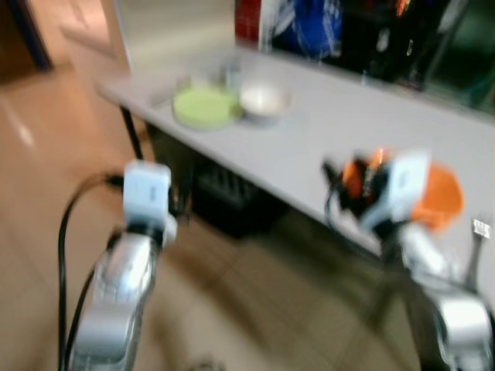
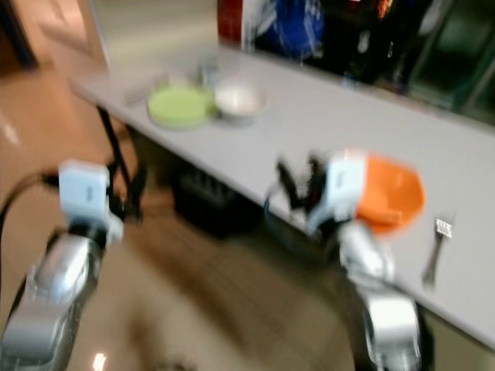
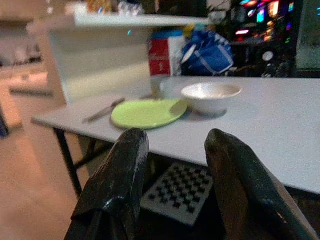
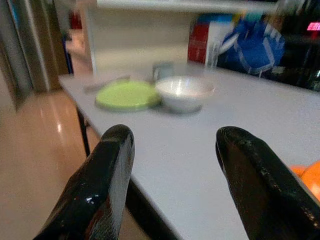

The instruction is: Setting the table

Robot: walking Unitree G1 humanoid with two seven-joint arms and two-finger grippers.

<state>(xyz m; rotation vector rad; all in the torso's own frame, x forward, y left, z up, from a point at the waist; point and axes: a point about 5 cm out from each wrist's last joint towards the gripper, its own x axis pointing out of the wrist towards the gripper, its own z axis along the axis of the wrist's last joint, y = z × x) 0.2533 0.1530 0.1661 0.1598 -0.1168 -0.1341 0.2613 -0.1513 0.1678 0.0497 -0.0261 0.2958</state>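
Note:
A long grey table (image 1: 309, 147) holds a green plate (image 1: 204, 106) and a white bowl (image 1: 264, 100) at its far left end, with a knife (image 3: 103, 110) beside the plate. An orange bowl (image 2: 390, 193) sits near the table's front edge, and a fork (image 2: 435, 246) lies to its right. My right gripper (image 4: 172, 165) is open at the table edge, just left of the orange bowl. My left gripper (image 3: 172, 170) is open in front of the table, slightly above the height of its top, holding nothing. The eye views are blurred.
A dark crate (image 3: 181, 194) sits on the floor under the table. A red box (image 3: 159, 57) and a blue bag (image 3: 207, 52) stand at the table's far side. A glass (image 4: 161, 71) stands behind the plate. Tan tiled floor (image 1: 46, 147) lies to the left.

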